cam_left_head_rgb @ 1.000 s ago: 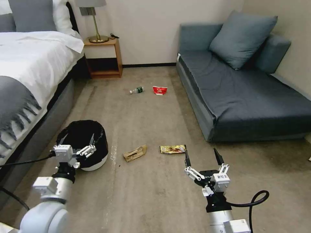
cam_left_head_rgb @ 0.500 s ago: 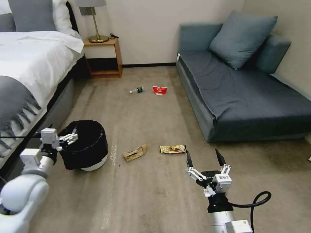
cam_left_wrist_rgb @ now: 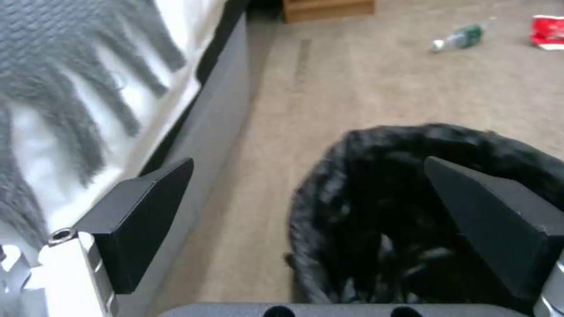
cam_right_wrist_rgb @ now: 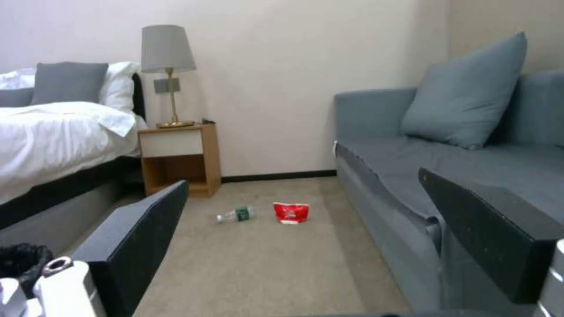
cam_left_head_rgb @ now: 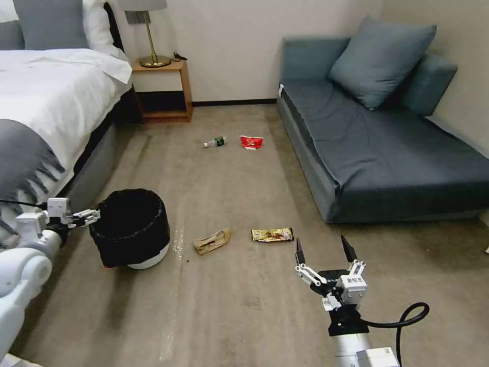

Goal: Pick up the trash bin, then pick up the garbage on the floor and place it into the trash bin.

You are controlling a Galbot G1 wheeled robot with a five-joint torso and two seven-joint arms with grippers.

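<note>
Beige carpet [cam_left_head_rgb: 239, 193], white bed [cam_left_head_rgb: 46, 97], wooden nightstand [cam_left_head_rgb: 163, 92], brass lamp [cam_left_head_rgb: 147, 35], blue-grey sofa [cam_left_head_rgb: 387, 148], seemingly plain wall [cam_left_head_rgb: 229, 46]

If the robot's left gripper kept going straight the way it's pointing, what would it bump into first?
Probably the trash bin. The left gripper points at the bin's rim from the bed side, fingers open. In its wrist view the near rim sits between the fingers, though how close is hard to judge.

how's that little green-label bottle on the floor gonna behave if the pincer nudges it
The bottle lies on its side on the carpet, so it would probably roll rather than slide. It looks small, clear plastic, so likely light. Its round body may slip between closing fingers.
</note>
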